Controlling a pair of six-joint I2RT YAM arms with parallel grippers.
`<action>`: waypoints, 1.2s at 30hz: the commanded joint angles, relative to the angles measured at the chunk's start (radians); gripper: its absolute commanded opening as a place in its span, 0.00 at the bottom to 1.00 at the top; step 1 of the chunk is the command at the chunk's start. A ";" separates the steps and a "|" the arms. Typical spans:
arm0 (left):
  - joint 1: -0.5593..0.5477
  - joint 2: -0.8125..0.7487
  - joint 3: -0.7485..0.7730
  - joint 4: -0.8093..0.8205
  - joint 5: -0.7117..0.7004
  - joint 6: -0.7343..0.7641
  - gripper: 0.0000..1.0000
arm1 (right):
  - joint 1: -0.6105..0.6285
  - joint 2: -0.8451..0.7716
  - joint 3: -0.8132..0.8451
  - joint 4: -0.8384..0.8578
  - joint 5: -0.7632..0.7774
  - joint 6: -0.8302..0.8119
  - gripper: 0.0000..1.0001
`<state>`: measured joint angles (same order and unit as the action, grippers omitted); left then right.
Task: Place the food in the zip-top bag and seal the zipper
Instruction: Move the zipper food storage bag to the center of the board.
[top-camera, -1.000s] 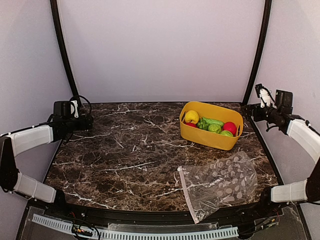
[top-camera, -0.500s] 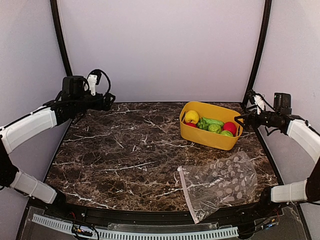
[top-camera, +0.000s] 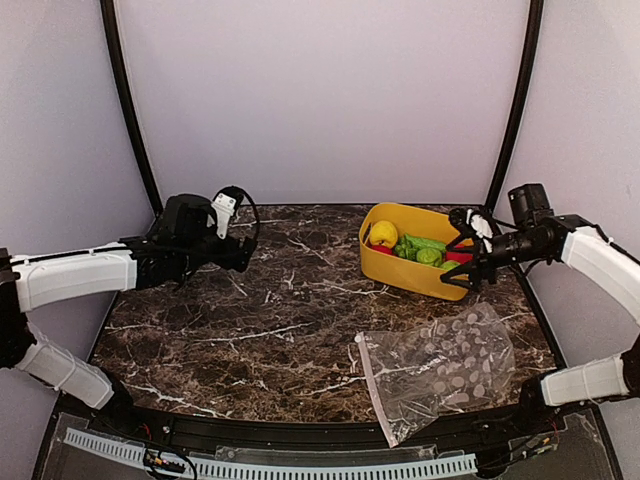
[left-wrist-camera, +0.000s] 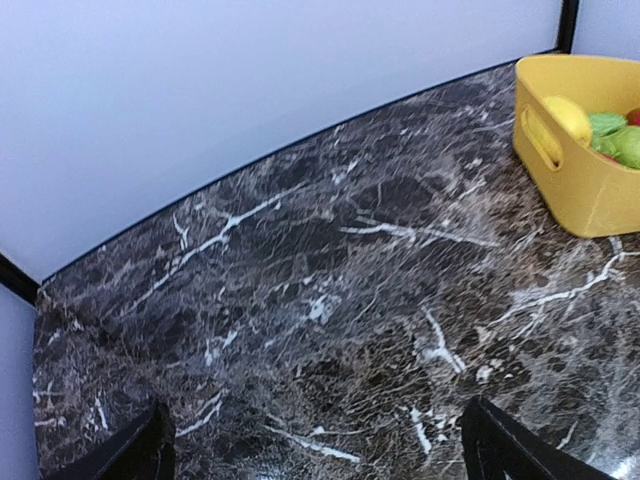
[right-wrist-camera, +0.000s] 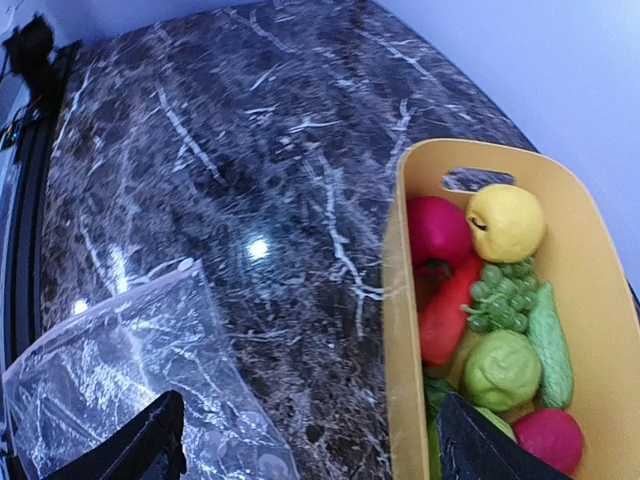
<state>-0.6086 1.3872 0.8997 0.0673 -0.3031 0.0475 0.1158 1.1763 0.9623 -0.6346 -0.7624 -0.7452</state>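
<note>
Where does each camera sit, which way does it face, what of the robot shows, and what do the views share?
Top external: above and behind both arms, looking down on the table; left claw and right claw open.
Left wrist: facing across the table toward the back wall; its fingertips at the bottom.
Right wrist: looking down on the food and zip-top bag; its fingertips at the bottom.
Shared: the yellow tub shows in all three.
</note>
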 joint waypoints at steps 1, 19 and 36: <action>-0.016 -0.142 -0.041 0.002 0.101 0.091 0.99 | 0.174 0.018 -0.053 -0.141 0.119 -0.197 0.85; -0.015 -0.217 -0.130 -0.110 0.102 -0.228 0.99 | 0.446 0.170 -0.116 -0.096 0.216 -0.203 0.79; -0.017 -0.122 -0.134 -0.071 0.533 -0.328 0.75 | 0.476 0.483 0.012 -0.035 0.321 -0.137 0.53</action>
<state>-0.6262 1.3071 0.7845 -0.0296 0.1551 -0.2588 0.5785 1.6115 0.9413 -0.6876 -0.4801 -0.9073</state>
